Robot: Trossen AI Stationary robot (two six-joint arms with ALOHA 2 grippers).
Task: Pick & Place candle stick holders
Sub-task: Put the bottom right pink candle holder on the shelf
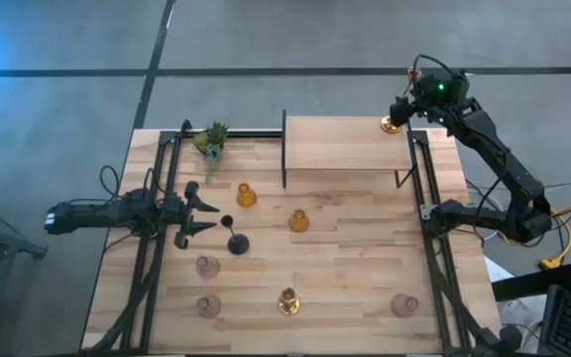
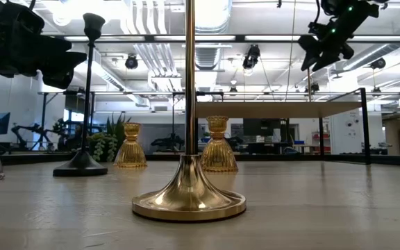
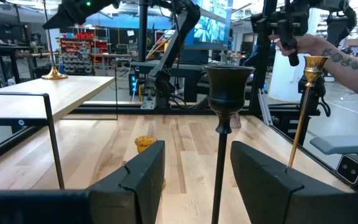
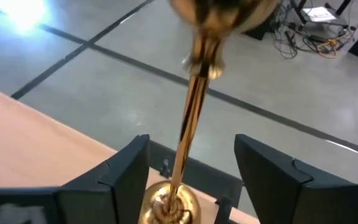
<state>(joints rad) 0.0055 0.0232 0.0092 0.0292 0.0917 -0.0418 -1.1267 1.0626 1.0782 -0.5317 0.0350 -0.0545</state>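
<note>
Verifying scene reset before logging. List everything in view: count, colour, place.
gold candle stick holders: 2, gold, one on shelf's right far corner, one near edge middle
black stemmed holder: 1, black, left of centre
amber glass holders: 2, amber, mid-table
pink glass holders: 3, pink, near side
plant: 1, green, far left
shelf: 1, wood, far side
person's forearm: 1, beyond table
left gripper: open, facing black stemmed holder
right gripper: open, astride shelf holder's stem

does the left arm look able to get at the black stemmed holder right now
Probably yes: the left gripper is open, facing the black stemmed holder, whose stem stands just beyond its fingers with nothing between.
</note>
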